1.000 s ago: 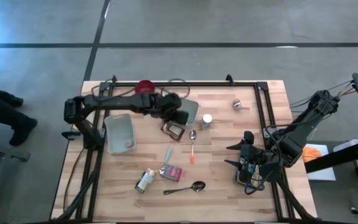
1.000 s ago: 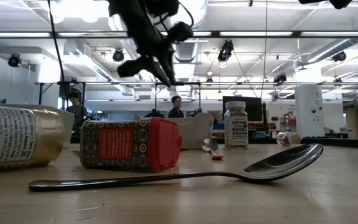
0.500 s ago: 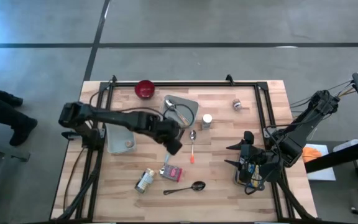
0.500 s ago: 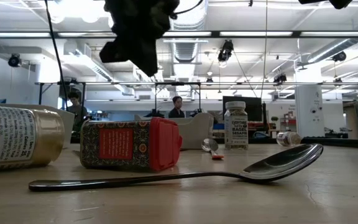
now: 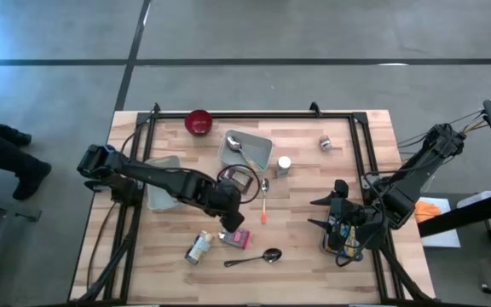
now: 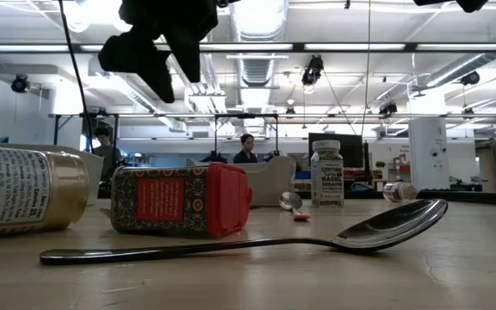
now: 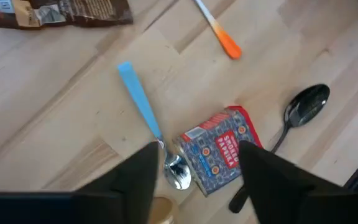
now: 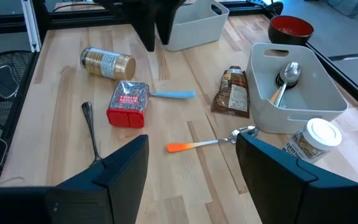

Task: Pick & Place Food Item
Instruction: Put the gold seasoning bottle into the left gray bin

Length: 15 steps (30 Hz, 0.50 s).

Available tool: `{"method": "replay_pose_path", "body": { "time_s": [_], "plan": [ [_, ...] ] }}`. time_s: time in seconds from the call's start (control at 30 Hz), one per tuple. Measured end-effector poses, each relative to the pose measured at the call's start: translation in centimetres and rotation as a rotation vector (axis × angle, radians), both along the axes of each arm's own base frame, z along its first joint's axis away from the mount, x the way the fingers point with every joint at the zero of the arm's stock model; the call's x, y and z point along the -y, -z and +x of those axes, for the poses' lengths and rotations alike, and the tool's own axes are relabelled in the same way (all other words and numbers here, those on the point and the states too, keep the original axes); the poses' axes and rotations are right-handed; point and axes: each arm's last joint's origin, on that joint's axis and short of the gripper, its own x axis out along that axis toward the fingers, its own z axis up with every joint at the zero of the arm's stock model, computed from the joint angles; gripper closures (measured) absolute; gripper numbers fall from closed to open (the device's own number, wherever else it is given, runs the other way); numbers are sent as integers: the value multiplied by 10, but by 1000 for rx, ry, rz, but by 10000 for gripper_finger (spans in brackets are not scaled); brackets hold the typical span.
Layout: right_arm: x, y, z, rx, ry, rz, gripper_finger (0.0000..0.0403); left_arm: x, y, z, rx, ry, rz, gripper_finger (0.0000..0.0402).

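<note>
My left gripper (image 5: 231,220) hangs open above the table's middle, pointing down, with nothing between its fingers. In the left wrist view a red-and-blue paprika tin (image 7: 219,149) lies flat below the gripper (image 7: 197,180), beside a blue-handled spoon (image 7: 145,112). A brown food packet (image 5: 239,177) lies flat on the wood just beyond the gripper, toward the far edge. A gold can (image 5: 199,247) lies on its side to the tin's left. My right gripper (image 5: 318,213) waits open at the table's right side, raised, touching nothing.
A white bin (image 5: 164,183) stands at the left and a grey tray (image 5: 258,153) holding a spoon farther back. A red bowl (image 5: 199,122), a white-lidded jar (image 5: 284,166), an orange-handled spoon (image 5: 263,205) and a black spoon (image 5: 254,257) lie around. A black rail frame (image 5: 361,145) edges the table.
My left gripper has swung from above the brown packet toward the table's near edge and a little left, and now hangs over the paprika tin. In the low view its fingers, nearly together a second ago, now stand apart. The packet lies where it was.
</note>
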Motion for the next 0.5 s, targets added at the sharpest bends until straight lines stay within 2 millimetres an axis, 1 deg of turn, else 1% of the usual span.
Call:
{"method": "replay_pose_path", "body": {
  "time_s": [0.07, 0.13, 0.23, 0.3, 0.4, 0.5],
  "plan": [
    [0, 0, 0, 0, 0, 0, 161, 2, 1, 0, -7, -3, -23, 140],
    [0, 0, 0, 0, 0, 0, 161, 6, 6, -3, -38, 7, -72, 113],
    [0, 0, 0, 0, 0, 0, 161, 15, 20, -12, -116, 36, -169, 86],
    [0, 0, 0, 0, 0, 0, 161, 23, 29, -19, -163, 73, -205, 77],
    [0, 0, 0, 0, 0, 0, 161, 35, 41, -30, -240, 109, -278, 73],
    [0, 0, 0, 0, 0, 0, 161, 48, 48, -39, -285, 112, -306, 73]
  ]
}}
